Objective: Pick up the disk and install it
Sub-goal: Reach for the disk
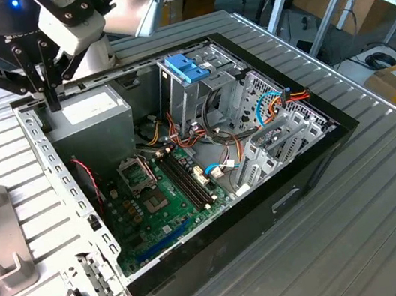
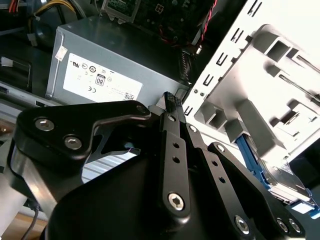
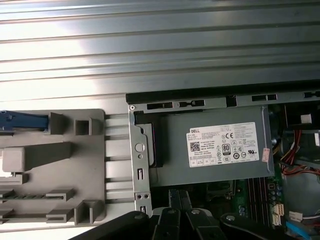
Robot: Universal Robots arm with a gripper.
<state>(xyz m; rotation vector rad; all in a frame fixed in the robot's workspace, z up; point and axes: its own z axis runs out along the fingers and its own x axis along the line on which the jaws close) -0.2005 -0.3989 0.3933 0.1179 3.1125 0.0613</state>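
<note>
A ribbed metal tabletop carries an open computer case. In the exterior view the tool hangs clenched on nothing at about ten o'clock of the case, over the power supply's corner. The disk, blue bracket on, rests in a grey holder at the case's nine o'clock, apart from the tool.

The ribbed silver metal desk, the flat green circuit board, the grey metal power supply box with a white printed label, the bright blue plastic caddy handle and the jointed black metal tool are seen.
</note>
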